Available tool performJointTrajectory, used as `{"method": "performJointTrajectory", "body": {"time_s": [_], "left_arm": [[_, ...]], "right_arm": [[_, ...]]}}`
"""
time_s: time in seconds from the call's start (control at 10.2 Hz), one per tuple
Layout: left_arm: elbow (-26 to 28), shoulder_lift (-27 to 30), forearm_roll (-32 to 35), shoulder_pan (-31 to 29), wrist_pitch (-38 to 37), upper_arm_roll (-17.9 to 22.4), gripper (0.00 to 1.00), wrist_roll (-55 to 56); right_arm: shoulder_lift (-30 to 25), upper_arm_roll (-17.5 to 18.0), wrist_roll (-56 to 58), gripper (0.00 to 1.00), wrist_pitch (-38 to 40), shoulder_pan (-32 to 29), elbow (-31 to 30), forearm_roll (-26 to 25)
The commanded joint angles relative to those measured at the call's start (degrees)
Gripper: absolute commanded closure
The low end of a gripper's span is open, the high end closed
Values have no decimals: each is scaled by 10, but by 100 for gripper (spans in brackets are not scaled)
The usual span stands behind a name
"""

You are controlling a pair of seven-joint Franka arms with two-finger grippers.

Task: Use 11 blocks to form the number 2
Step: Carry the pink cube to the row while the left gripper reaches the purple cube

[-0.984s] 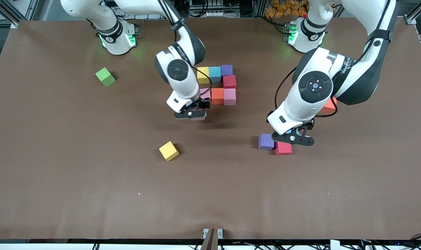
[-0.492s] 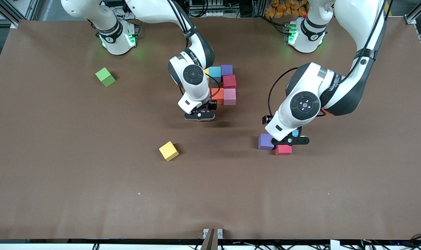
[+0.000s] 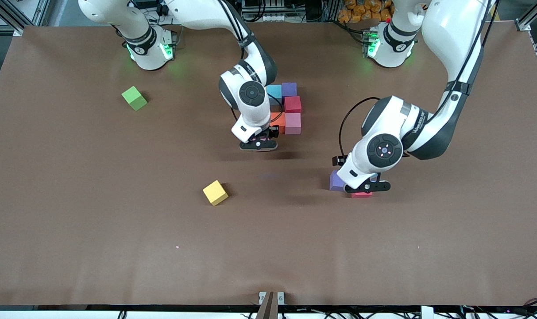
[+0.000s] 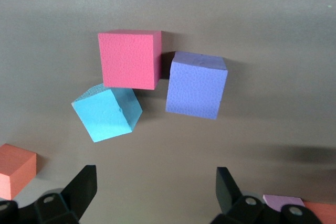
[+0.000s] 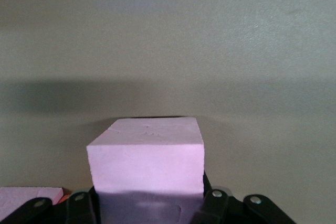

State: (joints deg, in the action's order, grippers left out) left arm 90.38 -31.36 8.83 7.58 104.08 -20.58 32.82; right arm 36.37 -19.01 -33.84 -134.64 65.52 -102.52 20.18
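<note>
A matte brown tabletop fills the front view, with aluminium framing, cables and a bag of orange fruit along the edge where the two arm bases stand.

The right gripper hangs low just at the camera-side edge of the cluster of small matte cubes, its jaws pinching a pale pink foam cube. The cluster shows a light blue cube, a purple cube, a dark red cube, an orange cube and a pink cube; the arm hides the rest, so the digit is only partly laid.

The left gripper is down toward the left arm's end of the tabletop, jaws spread wide over three loose cubes: a red one, a violet one just beside it, and a tilted light blue one touching the red.

A loose yellow cube lies nearer the camera, well apart. A green cube sits toward the right arm's end.
</note>
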Motion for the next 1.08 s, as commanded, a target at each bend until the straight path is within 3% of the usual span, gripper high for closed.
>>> {"method": "performJointTrajectory", "body": {"time_s": [0.0,0.39,0.98], "left_arm": [[-4,-4,-14,-6,9,-1,0,7],[2,-16,-54,-21,35,-1,0,16],[5,-38,-32,2,40,0,0,81]], "right_arm": [[-2,-5,-10,78,-33,21,-29,9],[-3,-5,-25,78,-32,35,-32,13],[-9,-5,-13,78,-45,40,-51,12]]}}
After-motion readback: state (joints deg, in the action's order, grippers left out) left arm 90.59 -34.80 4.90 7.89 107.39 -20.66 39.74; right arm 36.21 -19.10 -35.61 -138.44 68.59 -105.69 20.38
